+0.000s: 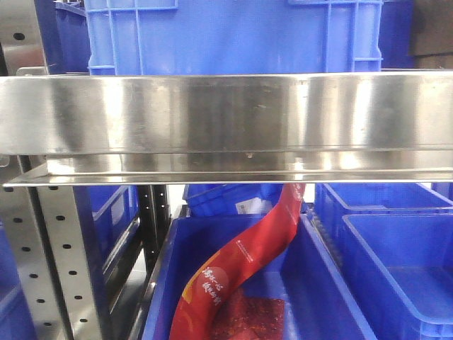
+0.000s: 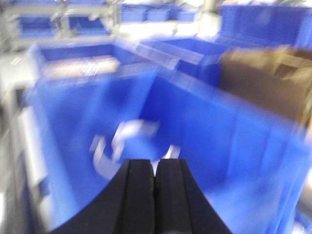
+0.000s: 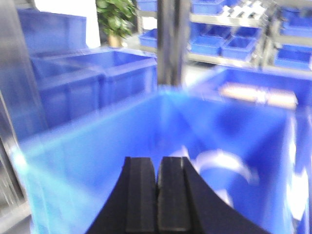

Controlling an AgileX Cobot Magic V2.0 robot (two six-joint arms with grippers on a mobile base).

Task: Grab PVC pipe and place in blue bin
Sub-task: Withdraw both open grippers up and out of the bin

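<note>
Hovering, both end effectors [image 2: 155,180] [image 3: 158,180] pinched closed, empty, above blurred white curved PVC pieces [image 2: 129,139]; blur risks a mistimed grab.

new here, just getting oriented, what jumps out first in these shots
In the front view, a shiny steel shelf edge spans the frame, with a long red packet drooping into the blue bin beneath. In both wrist views a shut black hand, left hand and right hand, hangs over blurred white curved pieces.

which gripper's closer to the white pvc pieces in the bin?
Cannot tell; both views are blurred. Left gripper is shut above white PVC pieces in a blue bin. Right gripper is shut with white pieces ahead-right.
</note>
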